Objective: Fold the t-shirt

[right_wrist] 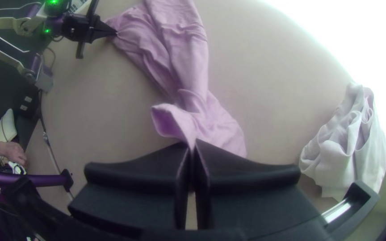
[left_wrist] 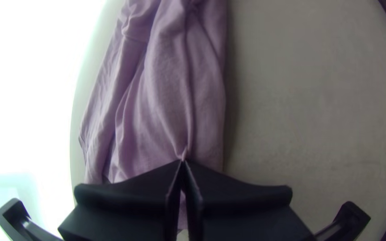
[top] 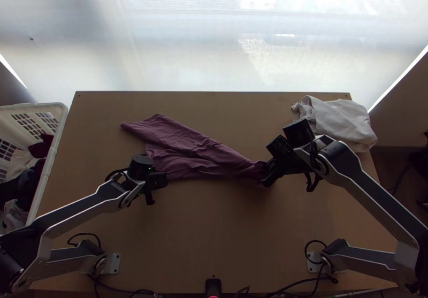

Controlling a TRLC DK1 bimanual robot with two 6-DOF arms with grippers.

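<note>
At the bottom edge of the top view, near the middle, a small black device (top: 213,287) stands at the near edge of the wooden counter (top: 214,234), with dark cables (top: 297,283) to its right. The left arm (top: 80,209) comes in from the lower left and the right arm (top: 377,196) from the lower right.

Left of the middle, the left gripper (top: 166,180) is at the near edge of the mauve t-shirt (top: 198,148). Its jaws are closed together, and the left wrist view shows a small pinch of the fabric between their tips. The right gripper (top: 265,182), right of the middle, has its jaws closed too, on the shirt's right end; the right wrist view shows a raised flap (right_wrist: 168,120) beside the tips.

The shirt lies across the middle of the counter, creased and drawn into a narrow bunch at the right, wider at the left, with one corner pointing to the upper left.

At the left edge stands a white plastic basket (top: 53,148) of mixed dark and pale clothes (top: 24,183). Toward the upper right, a crumpled white cloth (top: 342,119) lies at the counter's far corner. Beyond the far edge, a bright, pale surface (top: 187,52) spans the top.
</note>
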